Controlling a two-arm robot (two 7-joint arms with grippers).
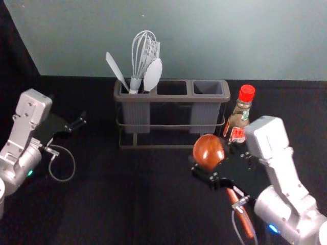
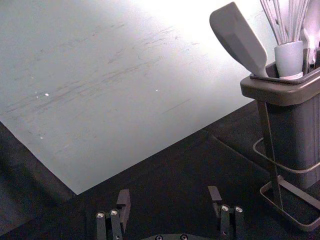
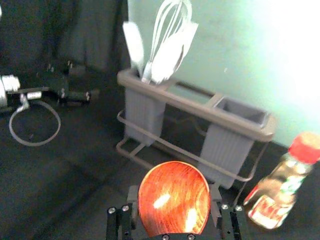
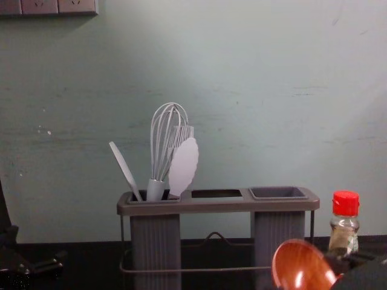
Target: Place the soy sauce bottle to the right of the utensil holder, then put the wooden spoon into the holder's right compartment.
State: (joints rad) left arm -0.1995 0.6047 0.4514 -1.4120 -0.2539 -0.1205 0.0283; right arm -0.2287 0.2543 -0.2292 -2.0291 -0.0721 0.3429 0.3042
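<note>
two jobs make this task, and the first one looks done: the soy sauce bottle (image 1: 239,120) stands upright just to the right of the utensil holder (image 1: 168,97). the right gripper (image 3: 174,194), in front of the holder, has its fingers on both sides of the wooden spoon (image 1: 208,152), near the bowl, and seems to hold it firmly. the handle (image 1: 244,220) points down and back toward the robot. because of this, the handle tip may knock the front rim if the arm does not lift enough before going forward. the bottle is close to this arm, so a wide swing could tip it. if the aim goes too far left, the handle may enter the middle opening (image 1: 172,88) and not the right compartment (image 1: 204,112). the left gripper (image 2: 169,194) waits wide and without load, left of the holder.
</note>
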